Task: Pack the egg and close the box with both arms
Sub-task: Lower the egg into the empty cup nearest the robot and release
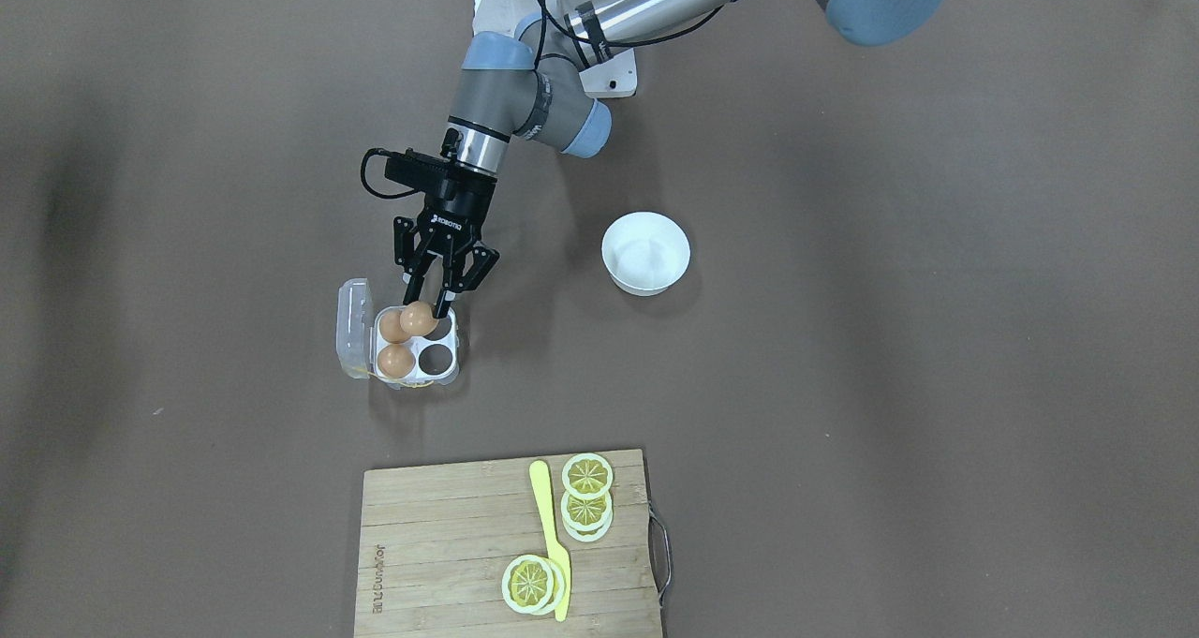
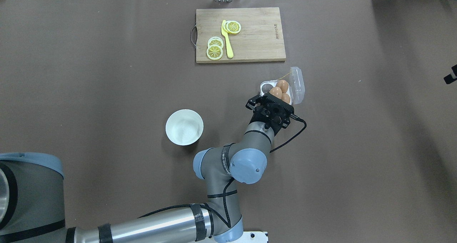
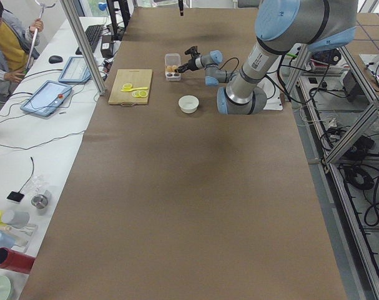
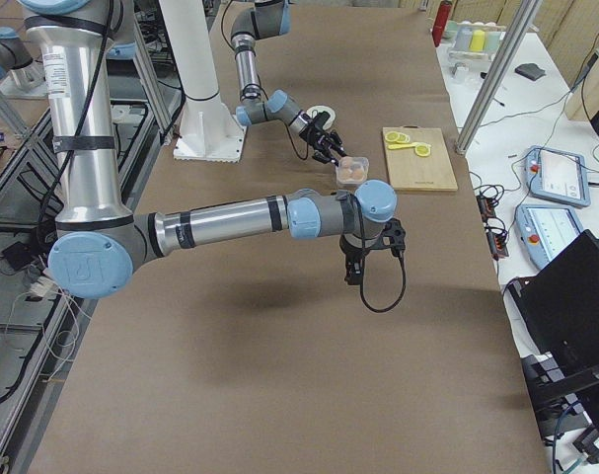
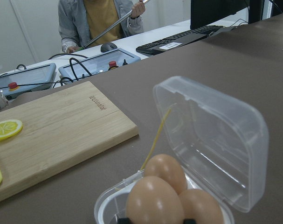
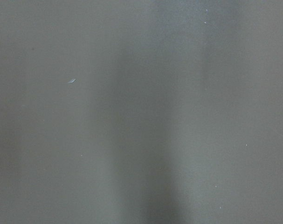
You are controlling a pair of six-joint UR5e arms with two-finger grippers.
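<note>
Bowl point(image 2: 184, 127), white and round, stands closest to the robot on the brown table point(image 2: 89, 75). Beyond it the left end effector point(image 1: 423, 308) reaches across to the box point(image 1: 457, 346). Its two fingers are clamped on the egg point(image 5: 155, 200), holding it over the nearer of the two cups on the side away from the lid point(image 1: 354, 324). The farther of these cups is empty. Whether the egg already touches its cup I cannot say, because the fingers hide it. Two other eggs point(image 1: 396, 362) sit in the cups next to the lid, which stands open. The right end effector point(image 4: 354, 275) hangs over the table, well apart from the box, and its fingers are apart. Farthest lies the cutting board point(image 2: 257, 39) with lemon slices point(image 2: 214, 52) and a yellow knife point(image 2: 227, 39).
</note>
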